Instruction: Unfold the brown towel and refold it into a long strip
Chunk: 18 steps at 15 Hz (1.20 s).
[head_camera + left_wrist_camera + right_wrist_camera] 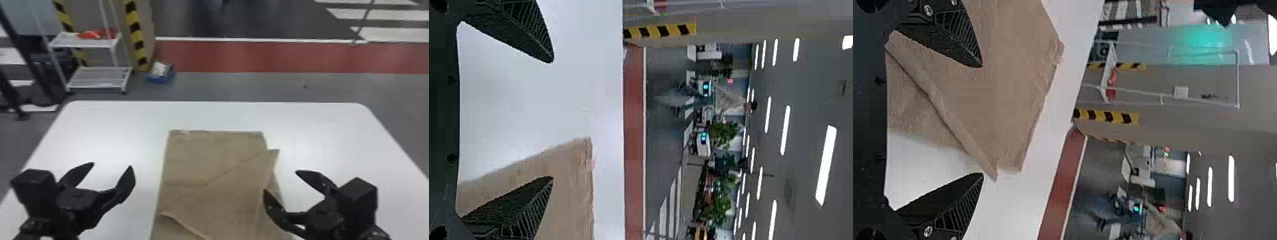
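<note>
Brown towel (210,166): qty 1, part folded, mid-bench (335,127) running toward 6 o'clock, flap corner jutting at its 2 o'clock. Grippers: 2, both released, spread wide, empty. Left gripper (112,165) at towel's 9 o'clock, apart from it. Right gripper (280,181) at its 3 o'clock, one finger over cloth; can't tell if touching.

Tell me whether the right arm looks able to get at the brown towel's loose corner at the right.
Probably yes: the right gripper is open just short of that loose corner, with nothing seen in between, though it likely must move forward.
</note>
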### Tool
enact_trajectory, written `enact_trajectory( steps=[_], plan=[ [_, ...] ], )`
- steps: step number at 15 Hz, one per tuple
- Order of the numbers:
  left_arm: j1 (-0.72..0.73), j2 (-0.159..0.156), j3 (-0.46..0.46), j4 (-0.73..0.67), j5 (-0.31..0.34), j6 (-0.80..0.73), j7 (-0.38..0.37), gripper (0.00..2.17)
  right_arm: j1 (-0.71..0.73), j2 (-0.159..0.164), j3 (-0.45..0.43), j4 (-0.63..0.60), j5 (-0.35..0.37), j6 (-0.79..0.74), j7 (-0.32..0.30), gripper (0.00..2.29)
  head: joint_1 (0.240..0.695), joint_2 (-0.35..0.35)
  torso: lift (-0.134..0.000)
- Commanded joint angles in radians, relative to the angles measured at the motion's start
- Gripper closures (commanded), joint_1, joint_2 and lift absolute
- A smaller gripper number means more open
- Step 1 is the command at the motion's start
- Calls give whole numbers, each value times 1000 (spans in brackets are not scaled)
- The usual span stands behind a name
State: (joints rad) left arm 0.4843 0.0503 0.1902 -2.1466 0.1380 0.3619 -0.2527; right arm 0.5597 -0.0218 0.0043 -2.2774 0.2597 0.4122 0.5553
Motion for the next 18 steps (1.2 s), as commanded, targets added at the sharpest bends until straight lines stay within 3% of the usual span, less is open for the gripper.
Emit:
enact_trajectory(
  steps=[1, 3, 6, 9, 14, 18],
  plan=[
    [-53, -10, 112, 82, 80, 2, 0, 19, -11, -13, 88, -103, 102, 250, 107, 113, 695, 151, -118],
    [-56, -13, 152, 97, 107, 2, -2, 19, -35, -26, 197, -157, 242, 477, 181, 120, 695, 249, -118],
    [-58, -26, 158, 97, 111, 2, -11, 19, -67, -36, 316, -175, 368, 615, 245, 120, 695, 350, -118],
    [-55, -33, 158, 97, 111, 2, -20, 19, -121, -66, 425, -168, 498, 728, 278, 120, 695, 350, -118],
    [-55, -36, 158, 105, 111, -1, -23, 19, -179, -67, 546, -93, 696, 817, 334, 110, 695, 350, -118],
    [-49, -40, 156, 108, 109, -7, -25, 19, -222, -59, 615, -17, 756, 830, 333, 110, 695, 350, -118]
  ],
)
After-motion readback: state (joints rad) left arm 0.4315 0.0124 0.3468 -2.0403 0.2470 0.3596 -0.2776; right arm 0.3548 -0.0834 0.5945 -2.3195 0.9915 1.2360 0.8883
